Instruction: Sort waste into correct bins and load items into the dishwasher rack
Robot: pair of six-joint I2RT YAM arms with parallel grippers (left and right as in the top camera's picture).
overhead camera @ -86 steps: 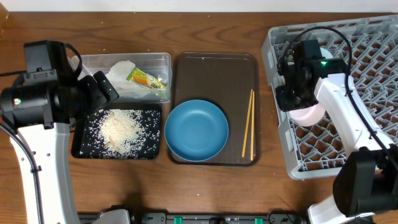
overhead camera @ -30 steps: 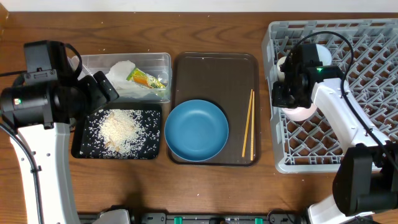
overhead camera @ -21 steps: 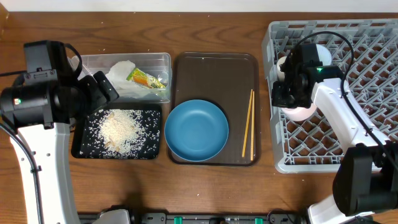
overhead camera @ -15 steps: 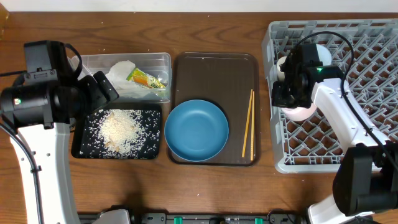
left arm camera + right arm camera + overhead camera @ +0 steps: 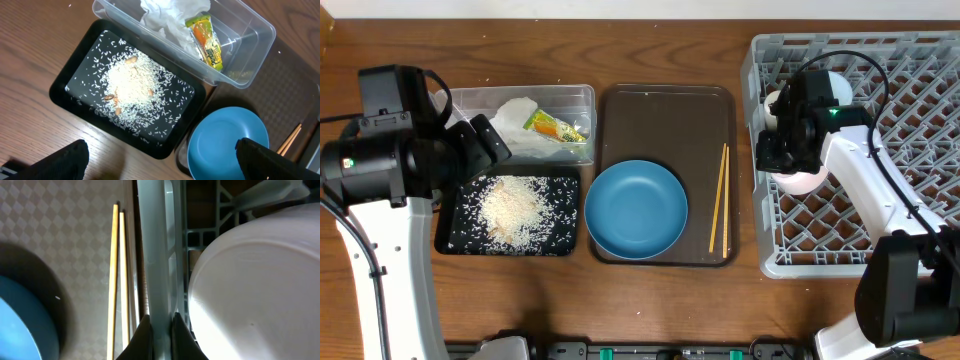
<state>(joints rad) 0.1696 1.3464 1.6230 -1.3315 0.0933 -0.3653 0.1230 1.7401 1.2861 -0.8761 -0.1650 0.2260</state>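
Right gripper is clamped on the dishwasher rack at its left wall, white bowl seated just inside. Judgement: shift the rack level and slowly, then release straight up; the 2 chopsticks lie near the brown tray right edge

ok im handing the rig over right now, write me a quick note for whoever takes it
Left end effector: open, empty, above the black tray.
Right end effector: shut on the dishwasher rack, on its wall facing the brown serving tray.
Done: napkin and wrapper are in the clear tub; rice is on the black tray; a white bowl sits in the rack beside the right end effector.
Left: blue plate and chopsticks lie on the brown serving tray, not yet loaded.
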